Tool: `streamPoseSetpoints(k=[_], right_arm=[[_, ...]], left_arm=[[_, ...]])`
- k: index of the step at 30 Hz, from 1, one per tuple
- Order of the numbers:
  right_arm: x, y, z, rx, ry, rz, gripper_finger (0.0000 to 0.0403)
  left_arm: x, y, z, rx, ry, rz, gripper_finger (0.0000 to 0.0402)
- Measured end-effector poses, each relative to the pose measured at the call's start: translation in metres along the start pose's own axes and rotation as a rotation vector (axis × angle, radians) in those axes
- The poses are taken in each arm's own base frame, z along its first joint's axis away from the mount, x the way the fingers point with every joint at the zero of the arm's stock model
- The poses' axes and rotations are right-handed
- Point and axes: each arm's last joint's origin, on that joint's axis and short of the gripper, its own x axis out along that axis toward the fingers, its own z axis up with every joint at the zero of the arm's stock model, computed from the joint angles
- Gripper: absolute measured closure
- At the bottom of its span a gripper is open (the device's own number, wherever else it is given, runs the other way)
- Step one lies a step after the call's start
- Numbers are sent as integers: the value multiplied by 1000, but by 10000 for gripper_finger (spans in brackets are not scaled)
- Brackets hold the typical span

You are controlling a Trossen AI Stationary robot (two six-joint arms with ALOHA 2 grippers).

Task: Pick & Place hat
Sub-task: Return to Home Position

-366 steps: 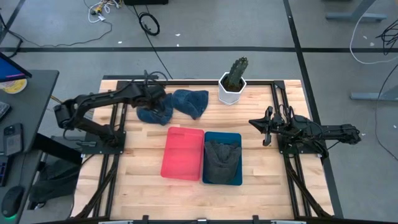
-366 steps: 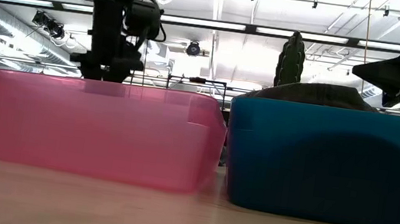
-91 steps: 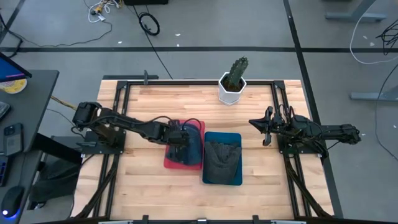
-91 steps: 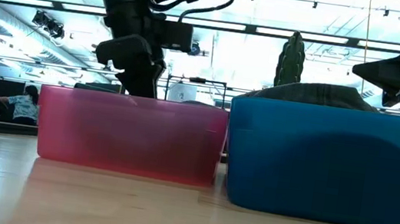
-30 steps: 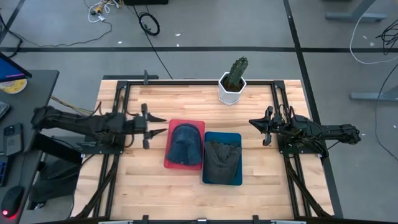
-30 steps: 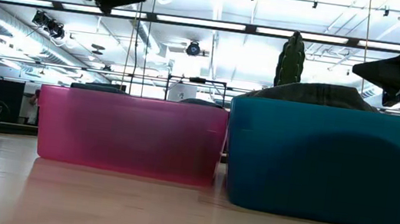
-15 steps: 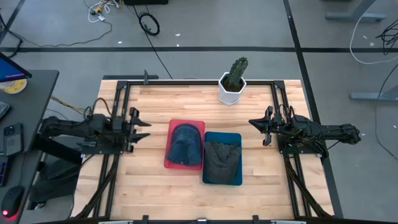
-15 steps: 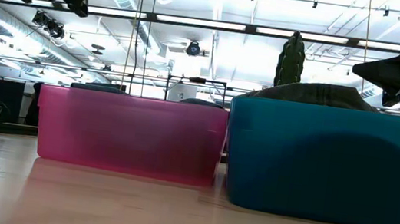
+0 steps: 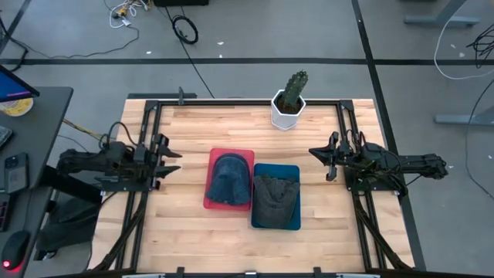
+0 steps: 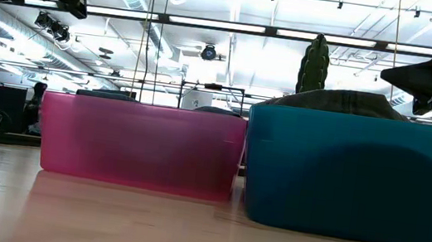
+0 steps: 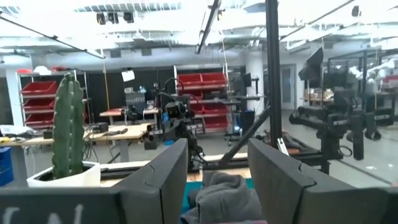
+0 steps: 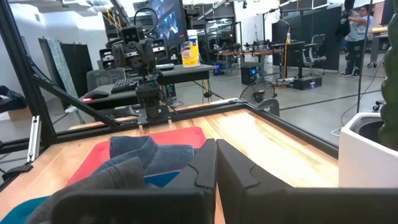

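We judge the sorting to be finished: a blue cap [image 9: 229, 177] fills the red bin [image 9: 210, 204] at the middle of the desk [image 9: 193, 239], and a dark cap [image 9: 275, 198] lies in the blue bin [image 9: 287, 169], which stands against the red one on its right. Whether the blue heap is one cap or two stacked, we cannot tell from above. We see no cap loose on the wood, and only a potted cactus [image 9: 289, 104] stands at the far edge. The left gripper [image 9: 174, 162] hangs over the left side of the desk, well apart from the bins, its fingers spread and holding nothing. The right gripper [image 9: 315, 154] waits at the right side, fingers pressed together and empty. As we read it, all that is left is for the left arm to settle at its rest pose.
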Motion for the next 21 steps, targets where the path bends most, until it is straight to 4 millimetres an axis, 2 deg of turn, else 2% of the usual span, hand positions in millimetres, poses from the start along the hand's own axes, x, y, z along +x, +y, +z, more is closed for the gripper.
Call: streamPoseSetpoints(k=[4,7,15,21], right_arm=[[0,0,0,0,0,0,389],[0,0,0,0,0,0,389],[0,0,0,0,0,0,389],[0,0,0,0,0,0,389]], left_arm=[[0,-1,-10,-14,-65,-9,229],[0,-1,-22,-11,-48,6,229],[0,-2,-24,-15,-50,-12,229],[0,-3,-32,4,29,-43,229]])
